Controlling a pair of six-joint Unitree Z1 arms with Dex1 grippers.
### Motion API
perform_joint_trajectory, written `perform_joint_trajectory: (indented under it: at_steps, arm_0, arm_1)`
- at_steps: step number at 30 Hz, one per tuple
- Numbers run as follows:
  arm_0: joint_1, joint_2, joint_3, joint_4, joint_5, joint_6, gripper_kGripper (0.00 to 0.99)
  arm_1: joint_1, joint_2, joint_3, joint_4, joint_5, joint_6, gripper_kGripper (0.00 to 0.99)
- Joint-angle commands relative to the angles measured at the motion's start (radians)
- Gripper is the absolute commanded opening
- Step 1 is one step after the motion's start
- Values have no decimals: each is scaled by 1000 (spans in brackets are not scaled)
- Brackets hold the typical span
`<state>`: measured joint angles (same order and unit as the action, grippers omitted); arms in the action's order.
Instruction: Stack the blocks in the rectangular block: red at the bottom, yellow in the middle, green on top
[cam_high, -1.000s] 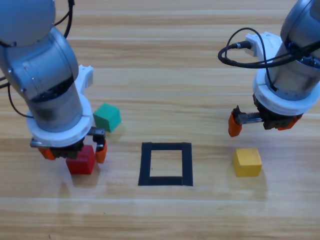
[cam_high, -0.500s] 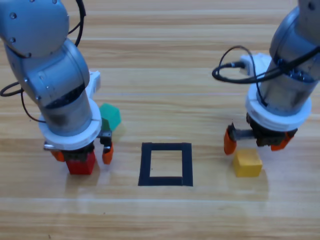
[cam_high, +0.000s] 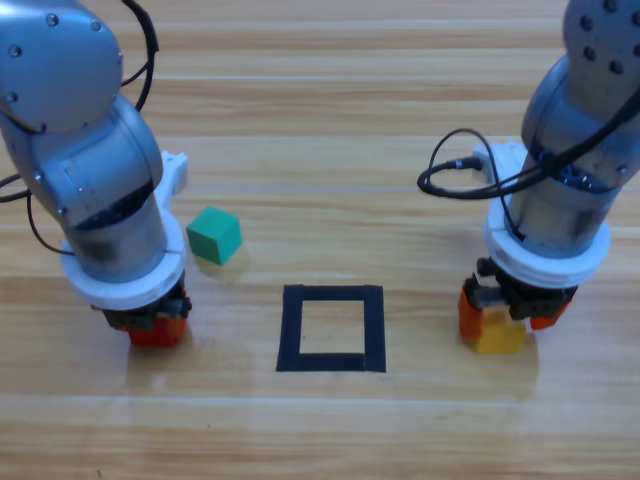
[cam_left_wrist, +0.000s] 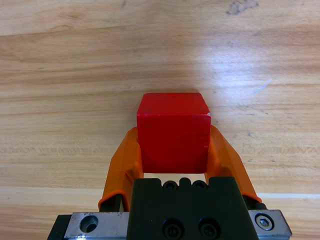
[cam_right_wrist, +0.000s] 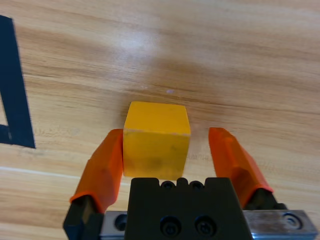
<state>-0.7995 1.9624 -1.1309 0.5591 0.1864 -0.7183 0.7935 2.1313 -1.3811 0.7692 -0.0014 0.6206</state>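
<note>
Presently the left claw (cam_left_wrist: 173, 150) clamps the red cube (cam_left_wrist: 173, 131) at frame lower left. Right claw (cam_right_wrist: 172, 155), open, straddles the yellow cube (cam_right_wrist: 156, 139) on the desk (cam_high: 320, 130), lower right. Black tape square (cam_high: 332, 328) lies between; green cube (cam_high: 214, 235) farther up, left.

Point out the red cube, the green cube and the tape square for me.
red cube (cam_left_wrist: 173, 131), left wrist view, front face.
green cube (cam_high: 214, 236), high view, top face.
tape square (cam_high: 291, 329), high view, left strip.
</note>
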Motion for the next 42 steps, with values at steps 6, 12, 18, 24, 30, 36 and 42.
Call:
perform_joint_trajectory:
  at_steps: [6, 12, 18, 24, 30, 36, 42]
  arm_0:
    - [-20, -73, -23, 41, 42, 6, 118]
    - [-141, 3, -236, 194, 42, -4, 64]
    - [-190, 161, -498, 341, -16, -3, 63]
    - [-210, 251, -615, 375, -41, -35, 64]
    - [-236, 316, -707, 416, -18, -147, 66]
    - [-265, 317, -710, 424, 18, -287, 67]
    - [-273, 336, -711, 429, 22, -368, 69]
  arm_1:
    - [19, 25, 1, -14, 20, -59, 150]
    - [19, -148, 7, 35, 15, -44, 150]
    - [-4, -192, 11, 50, 18, -4, 152]
    - [-4, -183, 19, 50, -2, -4, 150]
    - [-4, -175, 20, 45, -2, -4, 152]
    - [-4, -166, 28, 27, 4, -2, 150]
    - [-4, -169, 31, 22, 6, 1, 152]
